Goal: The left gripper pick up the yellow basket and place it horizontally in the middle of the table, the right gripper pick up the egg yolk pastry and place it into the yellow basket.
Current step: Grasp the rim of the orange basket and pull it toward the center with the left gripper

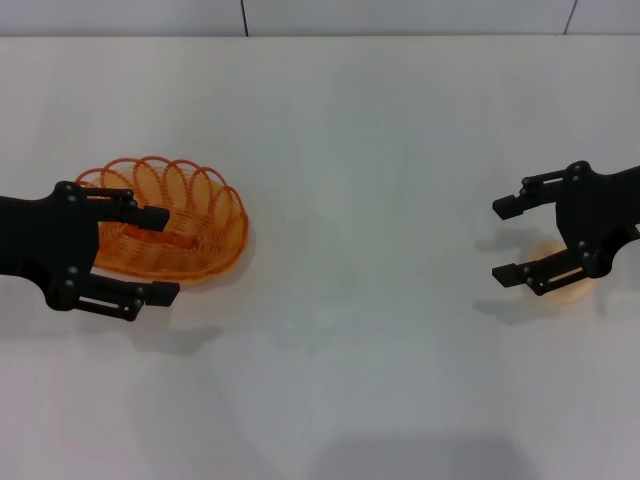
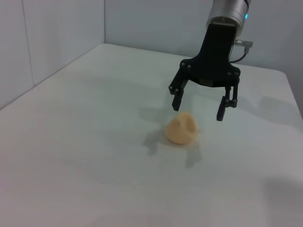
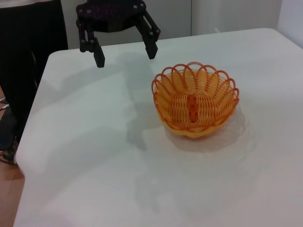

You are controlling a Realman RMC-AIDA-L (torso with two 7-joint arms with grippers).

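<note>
The basket [image 1: 170, 222] sits on the left side of the table [image 1: 360, 150], upright, its open mouth facing up and its looped rim all around. In the right wrist view the basket [image 3: 195, 100] shows an elongated orange piece lying on its woven bottom.

The left gripper [image 1: 148, 255] comes in from the left edge with its fingers spread wide. From above, one finger lies across the basket's inside and the other lies just outside its near rim. The right wrist view, though, shows the left gripper [image 3: 124, 48] raised above the table, off to one side of the basket and not touching it, its shadow falling on the white top beside the basket.

On the right side, well apart from the basket, the pastry [image 1: 562, 276] lies on the table. From the head view it is mostly hidden under the right gripper [image 1: 508, 240], with just a pale orange edge showing below the nearer finger. The left wrist view gives it clearly: the pastry [image 2: 181, 128] is a small cream-yellow lump resting on the surface, and the right gripper [image 2: 199, 108] hangs above and slightly behind it, pointing down, fingers wide apart. The fingertips are clear of the pastry, holding nothing. The gripper's shadow lies on the table around the pastry.
</note>
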